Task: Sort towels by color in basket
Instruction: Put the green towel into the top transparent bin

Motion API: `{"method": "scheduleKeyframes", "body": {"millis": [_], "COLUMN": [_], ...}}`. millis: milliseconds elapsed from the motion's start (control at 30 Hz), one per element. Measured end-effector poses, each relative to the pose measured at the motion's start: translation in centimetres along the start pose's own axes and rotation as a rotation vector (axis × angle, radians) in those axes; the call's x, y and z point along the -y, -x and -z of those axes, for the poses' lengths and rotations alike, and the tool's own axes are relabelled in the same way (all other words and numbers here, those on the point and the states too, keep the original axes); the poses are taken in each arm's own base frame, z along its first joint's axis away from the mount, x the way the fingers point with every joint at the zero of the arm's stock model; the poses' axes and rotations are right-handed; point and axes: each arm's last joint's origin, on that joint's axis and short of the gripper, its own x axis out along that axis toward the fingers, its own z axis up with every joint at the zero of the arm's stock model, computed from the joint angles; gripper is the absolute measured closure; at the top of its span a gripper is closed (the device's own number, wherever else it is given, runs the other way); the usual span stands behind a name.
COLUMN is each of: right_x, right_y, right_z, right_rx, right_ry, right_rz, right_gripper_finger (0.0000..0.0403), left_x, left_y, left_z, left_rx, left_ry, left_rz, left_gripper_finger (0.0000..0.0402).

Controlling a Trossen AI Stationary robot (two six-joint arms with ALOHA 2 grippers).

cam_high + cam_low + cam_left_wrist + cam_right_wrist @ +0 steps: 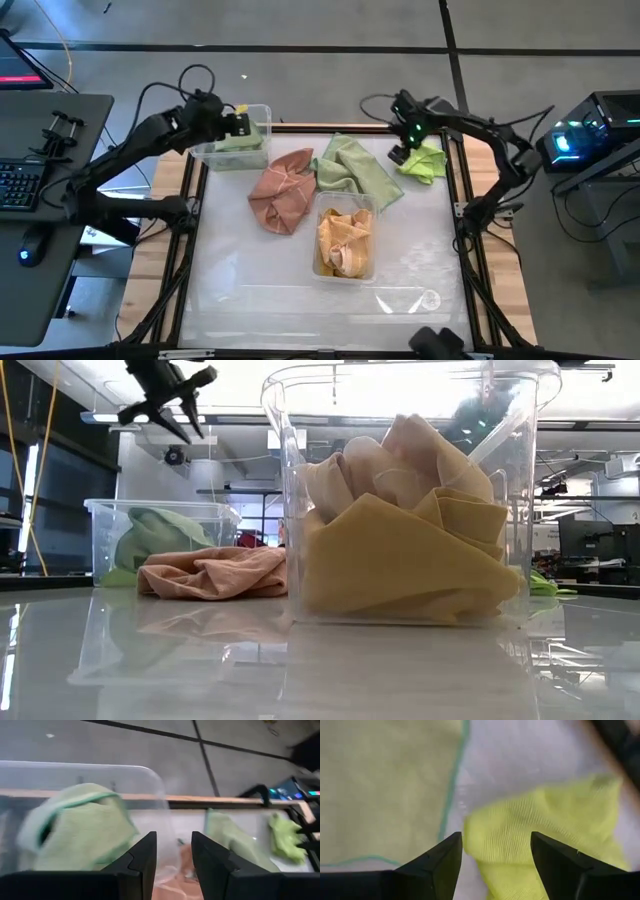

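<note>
Over lime towel at desk's far right, your right tool hangs open, empty. Drop straight down, pinch raised fold (not flat edge), keep clear of sage towel beside it. Left tool open over green bin, nothing held. Pink towel waits mid-desk; yellow bin filled.

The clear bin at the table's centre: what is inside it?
The centre bin holds mustard yellow cloths, crumpled and piled above half its height, with a paler peach fold on top. How many cloths lie there, and whether anything sits beneath them, cannot be told.
</note>
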Motion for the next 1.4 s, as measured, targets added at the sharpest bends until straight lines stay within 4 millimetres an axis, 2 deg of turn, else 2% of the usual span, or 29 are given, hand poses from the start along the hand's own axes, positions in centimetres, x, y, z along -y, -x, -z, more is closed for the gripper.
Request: {"method": "scheduleKeyframes", "body": {"millis": [167,233,433,567,767,833,933,1100,1200,1300,1400], "right_x": [1.4,1.8,1.8,0.6,-1.8,-2.5,-3.2,-5.0,-6.3,-7.7,-9.5], "right_y": [-2.7,-3.4,-6.4,-6.6,-6.7,-6.4,-3.9,3.1,7.2,9.9,11.5], "right_z": [3.6,4.3,5.7,5.8,5.3,4.5,2.8,0.0,-1.3,-2.6,-3.6], "right_rx": [0.025,0.061,0.092,0.064,0.077,0.123,0.215,0.477,0.639,0.769,0.900], "right_ry": [-0.156,-0.234,-0.333,-0.335,-0.489,-0.515,-0.576,-0.600,-0.560,-0.515,-0.448], "right_rz": [0.163,0.203,0.153,0.158,-0.011,-0.068,-0.110,-0.196,-0.230,-0.307,-0.427], "right_gripper_finger": [0.0171,0.0171,0.0185,0.0239,0.0378,0.0388,0.0376,0.0393,0.0393,0.0386,0.0387], "left_x": [2.1,2.9,5.0,6.2,8.2,8.3,8.3,8.2,8.3,8.8,9.5], "left_y": [-0.5,-1.0,-2.9,-3.4,-3.0,-2.6,-1.9,-1.4,-1.5,-2.0,-2.2], "left_z": [1.3,1.8,2.6,2.8,1.7,1.2,0.7,0.3,0.3,0.6,0.7], "left_rx": [-0.018,-0.017,-0.029,-0.021,0.175,0.220,0.261,0.280,0.306,0.349,0.406], "left_ry": [-0.067,-0.106,-0.220,-0.342,-0.613,-0.682,-0.734,-0.835,-0.990,-1.150,-1.224], "left_rz": [0.052,0.056,0.104,0.197,0.367,0.418,0.495,0.622,0.704,0.783,0.923], "left_gripper_finger": [0.0293,0.0293,0.0293,0.0293,0.0294,0.0294,0.0294,0.0294,0.0294,0.0293,0.0290]}}
